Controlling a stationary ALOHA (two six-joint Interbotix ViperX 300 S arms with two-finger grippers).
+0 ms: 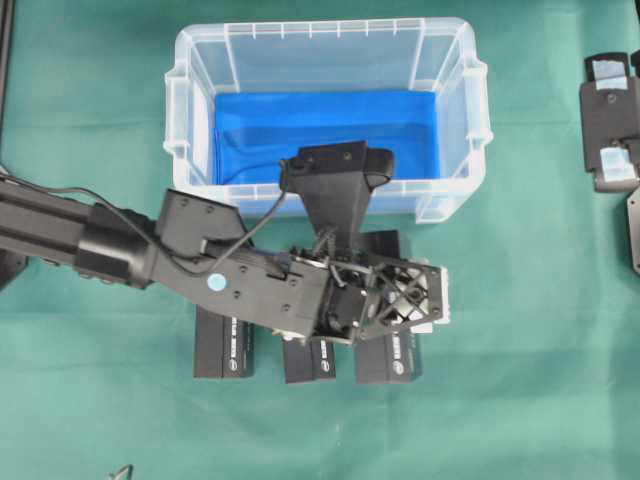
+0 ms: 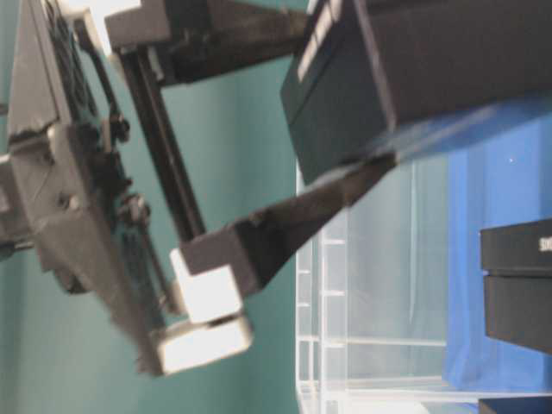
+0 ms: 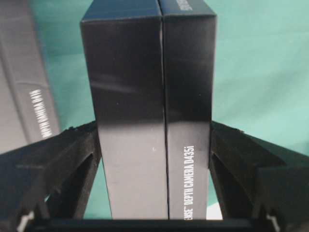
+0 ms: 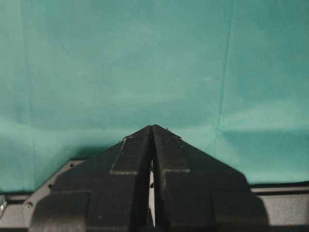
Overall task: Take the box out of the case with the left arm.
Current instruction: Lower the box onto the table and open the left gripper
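Observation:
The box is long and black, with white "DEPTH CAMERA D435i" lettering. My left gripper is shut on it, one finger pressed against each long side. From overhead, the left gripper hangs over the green cloth just in front of the case, and the box pokes out beneath it. The case is clear plastic with a blue lining; no box shows inside it. The table-level view shows the box between the black fingers. I cannot tell whether the box touches the cloth. My right gripper is shut and holds nothing.
Two more black boxes lie on the cloth left of the held one, and one of them shows in the left wrist view. The right arm rests at the right edge.

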